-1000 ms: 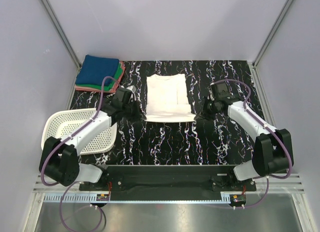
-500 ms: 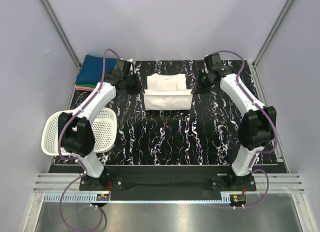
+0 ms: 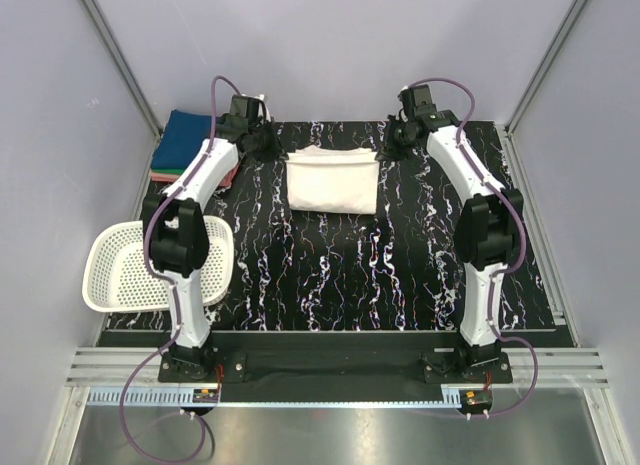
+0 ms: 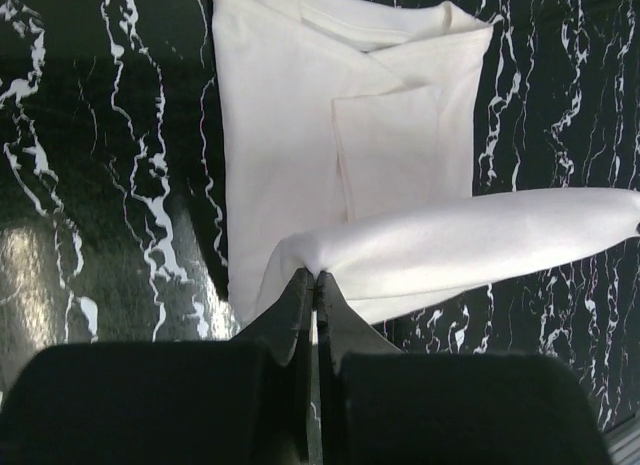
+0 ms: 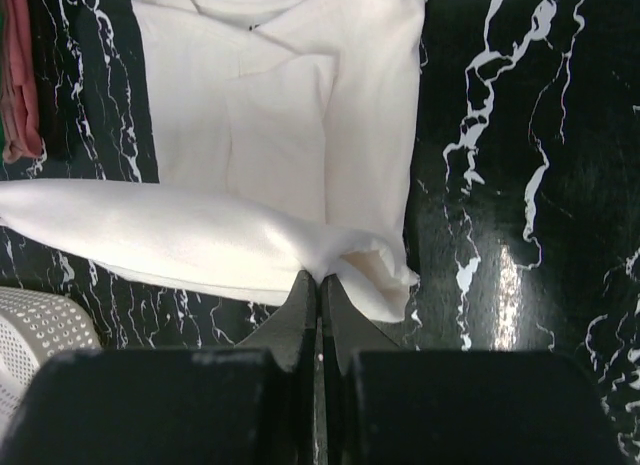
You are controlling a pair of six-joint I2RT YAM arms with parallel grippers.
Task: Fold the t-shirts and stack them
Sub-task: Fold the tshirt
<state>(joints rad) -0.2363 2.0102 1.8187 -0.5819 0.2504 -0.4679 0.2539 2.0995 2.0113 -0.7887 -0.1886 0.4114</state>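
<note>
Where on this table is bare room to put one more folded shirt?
The widest bare table lies between the white t-shirt and the near edge, with the basket on its left. Crowded: the far left, by the folded stack and left claw.

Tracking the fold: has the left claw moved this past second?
Yes. The left claw moved away from the mesh basket to the far edge of the table.

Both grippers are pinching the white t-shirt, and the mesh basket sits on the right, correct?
No. The top view shows the white mesh basket on the left; the left gripper and right gripper do pinch the white t-shirt.
</note>
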